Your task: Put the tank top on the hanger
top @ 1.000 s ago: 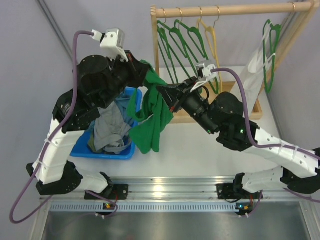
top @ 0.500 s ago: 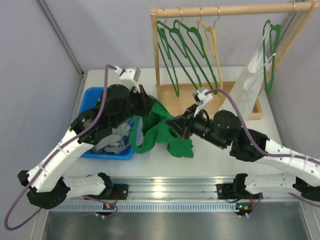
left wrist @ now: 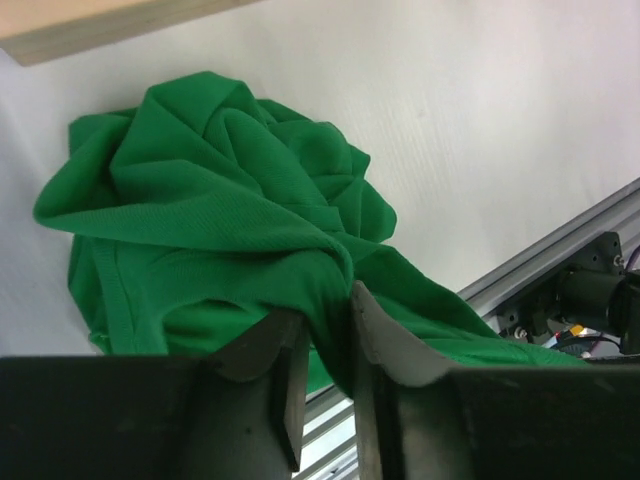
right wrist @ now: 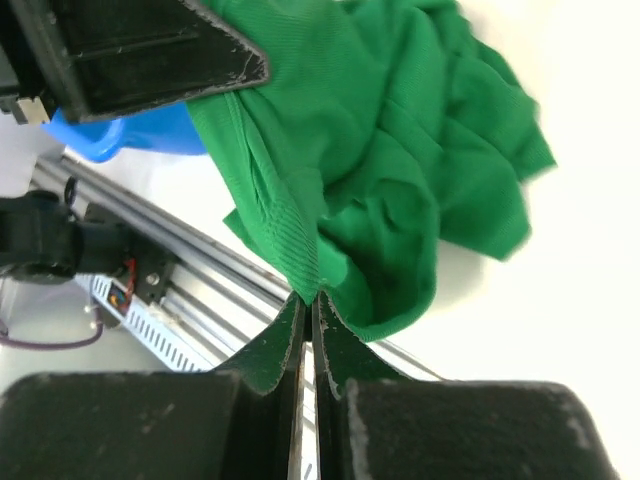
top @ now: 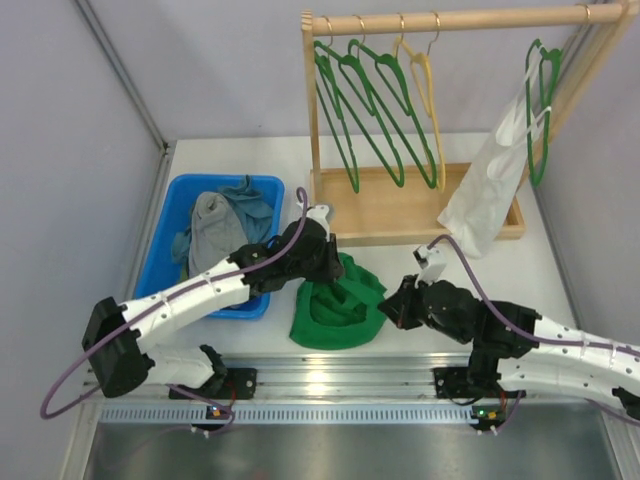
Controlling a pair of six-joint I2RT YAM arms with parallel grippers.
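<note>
Two robot arms reach in low over a white table [top: 545,270] and meet at the tank top [top: 338,310]. It lies in a crumpled heap on the table, just beside the blue bin [top: 228,180] and just behind the metal rail [top: 330,375] at the near edge. It is not yet on the hanger [top: 424,82], which hangs by its hook from the wooden rack [top: 450,20], well apart from the cloth, beside the dark green hangers [top: 350,110].

The left gripper [left wrist: 328,325] comes in from the bin side. Its jaws stand a little apart with a raised fold of the top between them. The fold ridges up toward the fingers, so it looks held, though how firmly I cannot tell. The right gripper [right wrist: 308,300] has its jaws pressed together on a thin edge of the garment, which rises to a point at the fingertips. Holding the cloth at two places probably serves to spread it and find a strap or neck opening.

The top is a bright green, matt, finely ribbed knit, slumped in deep rounded folds. No strap or neckline can be picked out. The hanger is thin yellow plastic, a narrow triangle. The gripper fingers are dark, hard and angular. The bin is smooth blue plastic and holds grey and teal clothes. A white garment [top: 490,180] hangs at the rack's right end.
</note>
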